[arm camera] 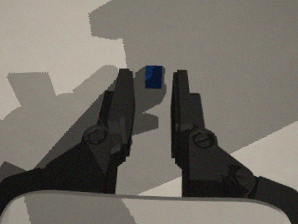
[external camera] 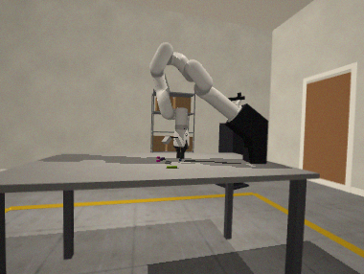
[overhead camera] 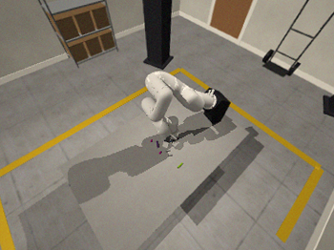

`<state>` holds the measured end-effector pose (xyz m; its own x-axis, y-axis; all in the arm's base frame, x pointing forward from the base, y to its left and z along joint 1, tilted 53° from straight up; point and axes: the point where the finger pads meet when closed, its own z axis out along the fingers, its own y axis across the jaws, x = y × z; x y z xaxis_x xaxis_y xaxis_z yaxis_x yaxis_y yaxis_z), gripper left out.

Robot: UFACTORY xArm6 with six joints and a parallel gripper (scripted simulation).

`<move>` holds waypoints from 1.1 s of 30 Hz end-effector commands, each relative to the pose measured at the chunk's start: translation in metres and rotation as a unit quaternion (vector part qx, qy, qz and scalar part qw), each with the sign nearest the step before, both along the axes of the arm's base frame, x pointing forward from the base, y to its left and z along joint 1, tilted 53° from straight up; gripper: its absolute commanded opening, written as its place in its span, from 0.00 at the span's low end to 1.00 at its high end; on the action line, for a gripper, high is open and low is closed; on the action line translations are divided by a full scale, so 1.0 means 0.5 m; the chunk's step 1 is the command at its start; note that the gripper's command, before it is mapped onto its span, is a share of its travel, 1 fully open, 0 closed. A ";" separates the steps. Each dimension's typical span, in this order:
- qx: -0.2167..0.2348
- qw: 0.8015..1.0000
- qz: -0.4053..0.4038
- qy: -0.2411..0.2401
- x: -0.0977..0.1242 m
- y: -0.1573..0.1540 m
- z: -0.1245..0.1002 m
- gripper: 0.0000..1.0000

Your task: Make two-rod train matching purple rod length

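Note:
In the wrist view a small blue rod (arm camera: 153, 76) lies on the table just beyond my gripper (arm camera: 153, 88). It sits in the gap between the two fingertips, with free space on both sides. The fingers stand partly apart and touch nothing. In the top view the gripper (overhead camera: 168, 142) hangs low over the table next to the arm's base. A purple rod (overhead camera: 157, 143) and a magenta rod (overhead camera: 152, 140) lie just to its left. Another magenta rod (overhead camera: 160, 152) and a small grey rod (overhead camera: 169, 154) lie in front of it. A lime rod (overhead camera: 180, 165) lies apart, nearer the table's middle.
The arm's black base box (overhead camera: 216, 106) stands at the table's far right edge. In the exterior view the lime rod (external camera: 171, 167) shows in front of the gripper (external camera: 180, 157). A shelf unit (overhead camera: 80, 27) and a black pillar (overhead camera: 159, 27) stand on the floor beyond the table.

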<state>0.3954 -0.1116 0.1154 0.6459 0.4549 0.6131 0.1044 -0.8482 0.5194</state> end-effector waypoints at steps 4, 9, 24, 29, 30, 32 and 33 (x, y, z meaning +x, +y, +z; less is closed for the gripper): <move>0.000 1.000 0.000 0.000 0.002 0.000 -0.001 0.24; 0.000 1.000 0.000 0.000 0.007 -0.002 -0.005 0.24; 0.000 1.000 0.000 0.000 0.020 -0.007 -0.016 0.24; 0.000 1.000 0.000 0.000 0.021 -0.007 -0.016 0.24; 0.000 1.000 0.000 0.000 0.021 -0.007 -0.016 0.24; 0.000 1.000 0.000 0.000 0.021 -0.007 -0.016 0.24; 0.000 1.000 0.000 0.000 0.021 -0.007 -0.016 0.24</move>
<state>0.4060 -0.1154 0.1071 0.6459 0.4549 0.6131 0.1044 -0.8481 0.5194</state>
